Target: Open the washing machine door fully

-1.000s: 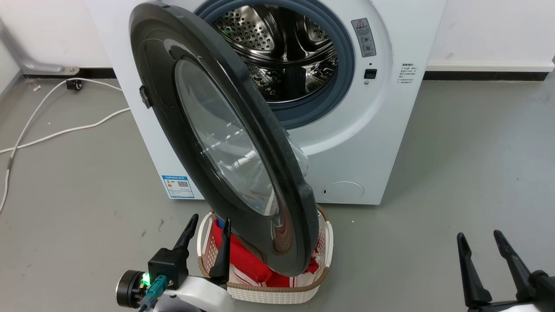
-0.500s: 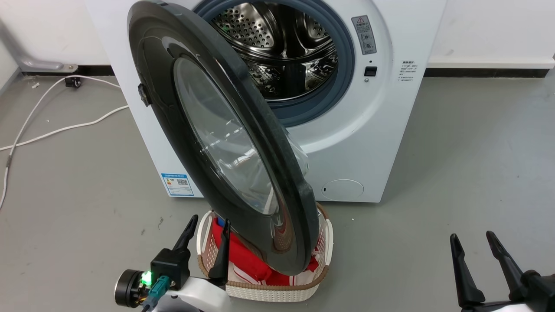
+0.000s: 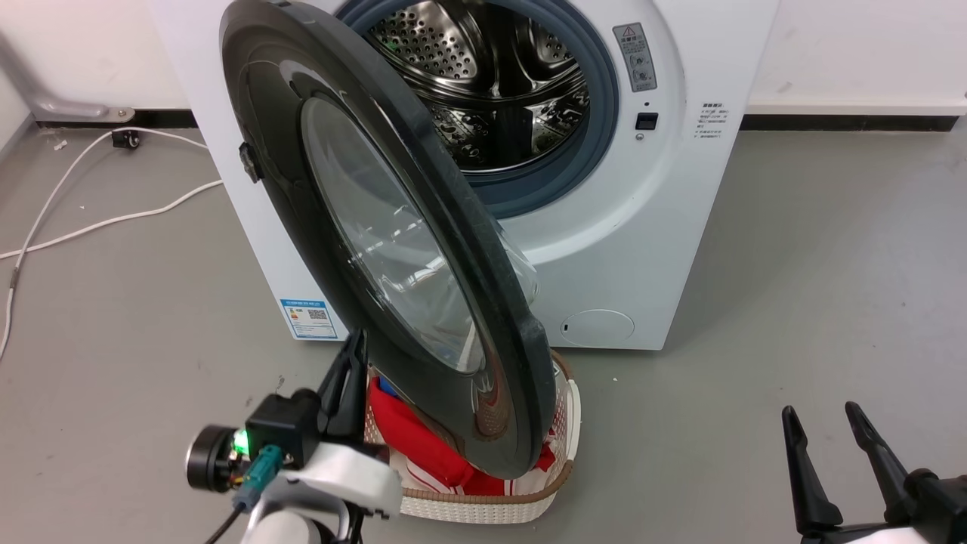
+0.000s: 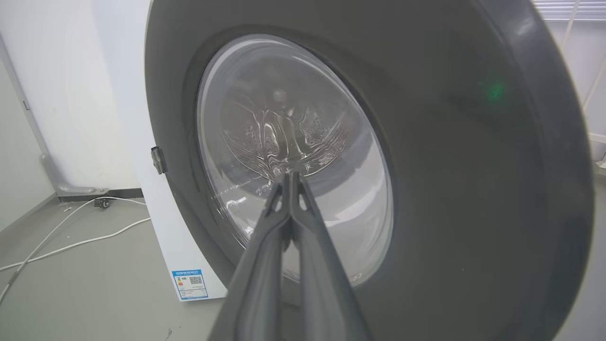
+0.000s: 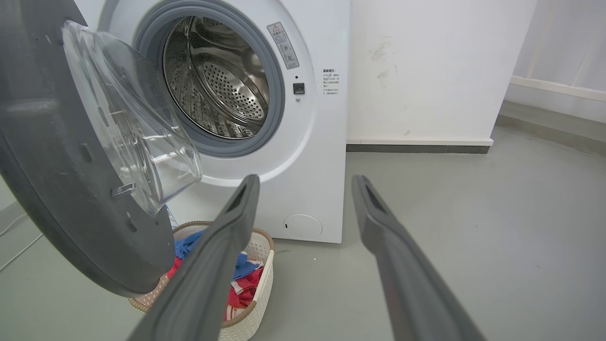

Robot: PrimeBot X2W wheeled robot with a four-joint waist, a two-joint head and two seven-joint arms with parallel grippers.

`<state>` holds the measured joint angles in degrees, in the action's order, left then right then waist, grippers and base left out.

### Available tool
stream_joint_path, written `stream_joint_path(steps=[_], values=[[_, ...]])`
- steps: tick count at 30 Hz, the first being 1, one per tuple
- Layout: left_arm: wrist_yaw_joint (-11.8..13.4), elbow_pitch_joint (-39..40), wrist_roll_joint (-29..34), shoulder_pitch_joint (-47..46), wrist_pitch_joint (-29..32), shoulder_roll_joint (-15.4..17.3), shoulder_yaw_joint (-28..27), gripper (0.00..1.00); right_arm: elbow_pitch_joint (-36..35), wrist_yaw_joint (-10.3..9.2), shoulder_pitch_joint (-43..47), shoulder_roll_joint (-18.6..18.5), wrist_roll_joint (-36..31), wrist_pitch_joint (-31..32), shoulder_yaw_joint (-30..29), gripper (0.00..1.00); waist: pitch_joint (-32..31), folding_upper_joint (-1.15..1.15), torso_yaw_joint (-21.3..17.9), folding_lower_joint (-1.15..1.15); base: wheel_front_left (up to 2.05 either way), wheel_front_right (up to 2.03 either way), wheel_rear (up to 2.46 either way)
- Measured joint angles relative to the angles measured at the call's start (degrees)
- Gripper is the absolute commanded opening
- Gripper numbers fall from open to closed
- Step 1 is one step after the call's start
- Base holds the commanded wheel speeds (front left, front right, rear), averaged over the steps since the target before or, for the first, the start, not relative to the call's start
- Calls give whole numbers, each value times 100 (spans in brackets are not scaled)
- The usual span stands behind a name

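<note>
With the washing machine door point(image 3: 393, 242) half open, left of the drum point(image 3: 498, 91), slip your left gripper point(image 4: 289, 180), pinched shut and empty, behind its near rim and sweep left; the right gripper point(image 3: 821, 410) idles, spread.

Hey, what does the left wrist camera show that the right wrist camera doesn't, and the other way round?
Left wrist view: the door's glossy outer face with a green glint on it, and the shut left gripper aimed at its window. Right wrist view: the door's inner side with its clear bowl, the steel drum, a laundry basket of clothes and the open right gripper. Both: the door, the white washing machine, the grey floor.
</note>
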<state>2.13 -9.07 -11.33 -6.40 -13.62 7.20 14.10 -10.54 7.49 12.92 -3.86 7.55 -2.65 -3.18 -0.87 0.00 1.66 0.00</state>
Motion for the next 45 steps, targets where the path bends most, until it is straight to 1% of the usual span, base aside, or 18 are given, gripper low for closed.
stream_joint_path(steps=[8,13,16,19,24,29,36,41,42,45], values=[[136,944,31,-519,242,29,-60,0,14,0,-57,22,-16,3,-57,100,20,0,22,0,0,0,0],[218,1659,98,-883,464,-65,41,0,44,0,-70,36,-16,19,-102,100,23,0,28,0,0,0,0],[216,2045,118,-1071,611,-152,257,0,75,0,-83,49,-12,20,-100,100,31,0,17,0,0,0,0],[189,2387,105,-1203,765,-256,587,0,113,0,-87,55,-12,19,-91,100,44,0,-5,0,0,0,0],[80,2651,-18,-1335,1061,-354,1215,0,163,0,-95,65,-7,18,-74,100,65,0,-36,0,0,0,0],[-21,2606,-244,-1360,1377,-396,1828,0,203,0,-102,70,-5,22,-74,100,59,0,-64,0,0,0,0],[-108,2143,-622,-1107,1848,-419,2541,0,232,1,-102,77,5,77,-70,100,60,0,-95,0,0,0,0],[-35,1574,-804,-840,2119,-421,2750,0,242,0,-102,79,37,119,-57,100,75,0,-122,0,0,0,0],[23,1235,-870,-753,2154,-422,2782,0,253,1,-103,80,48,121,-59,100,110,0,-130,0,0,0,0],[92,896,-933,-742,2120,-424,2743,0,276,0,-124,81,66,124,-57,100,163,0,-142,0,0,0,0]])
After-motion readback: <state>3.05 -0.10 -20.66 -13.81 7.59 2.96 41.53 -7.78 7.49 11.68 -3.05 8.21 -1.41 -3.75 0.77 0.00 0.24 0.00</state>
